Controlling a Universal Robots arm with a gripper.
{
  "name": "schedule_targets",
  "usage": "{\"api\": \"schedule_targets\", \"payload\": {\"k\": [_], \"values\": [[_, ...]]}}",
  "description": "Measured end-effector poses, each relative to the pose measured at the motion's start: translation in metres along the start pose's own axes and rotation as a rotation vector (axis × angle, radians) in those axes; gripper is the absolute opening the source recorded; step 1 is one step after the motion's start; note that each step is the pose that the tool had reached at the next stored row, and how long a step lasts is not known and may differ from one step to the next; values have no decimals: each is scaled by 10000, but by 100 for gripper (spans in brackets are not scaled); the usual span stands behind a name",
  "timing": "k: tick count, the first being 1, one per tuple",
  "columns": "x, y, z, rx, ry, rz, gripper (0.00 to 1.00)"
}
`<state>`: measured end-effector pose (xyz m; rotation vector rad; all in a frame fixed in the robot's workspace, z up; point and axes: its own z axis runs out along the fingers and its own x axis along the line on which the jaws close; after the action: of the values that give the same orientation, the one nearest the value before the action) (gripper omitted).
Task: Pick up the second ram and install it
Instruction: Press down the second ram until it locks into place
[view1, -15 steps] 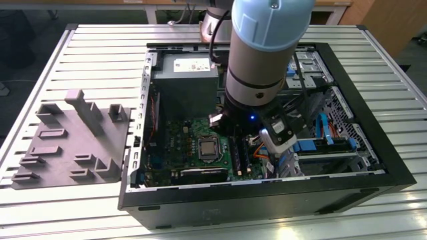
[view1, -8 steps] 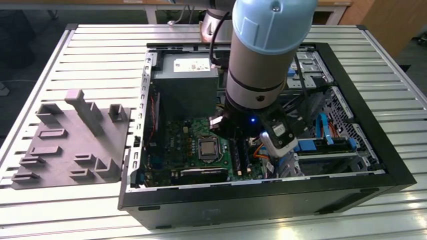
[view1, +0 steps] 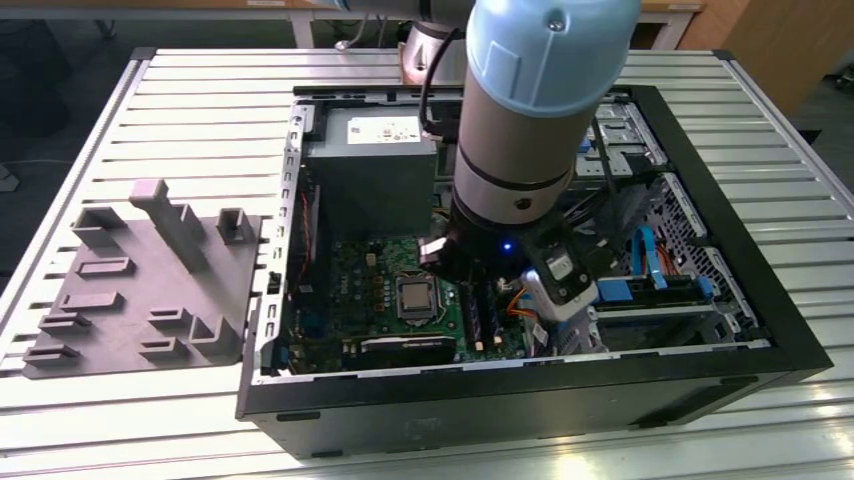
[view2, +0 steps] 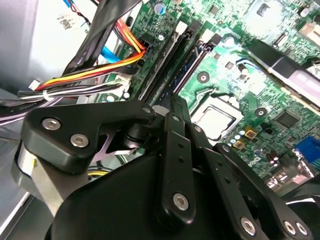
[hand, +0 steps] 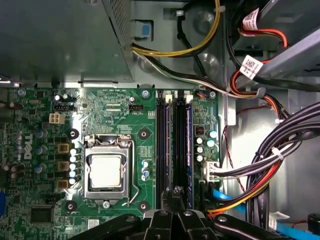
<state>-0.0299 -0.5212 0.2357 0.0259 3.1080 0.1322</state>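
In the first wrist view a dark, bluish stick, the second ram (hand: 182, 145), stands on edge among the long black sockets of the green motherboard (hand: 115, 110). In the second wrist view the second ram (view2: 189, 65) runs straight up to my gripper (view2: 175, 100). My gripper (hand: 176, 192) is shut, its fingertips pressed together right over the near end of that stick. I cannot tell if they touch it. In the exterior view my arm (view1: 514, 190) reaches down into the open computer case (view1: 534, 400) above the sockets.
The processor socket (hand: 106, 170) lies beside the ram sockets. Bundles of coloured cables (hand: 260, 165) run close on the other side. The grey power supply box (view1: 371, 170) fills the case's far corner. A grey parts holder (view1: 147, 280) sits on the slatted table at the exterior view's left.
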Motion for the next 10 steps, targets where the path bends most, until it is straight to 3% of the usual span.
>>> {"api": "schedule_targets", "payload": {"k": [10], "values": [[-1, -57, -4, -1, 0, 0, 11]]}}
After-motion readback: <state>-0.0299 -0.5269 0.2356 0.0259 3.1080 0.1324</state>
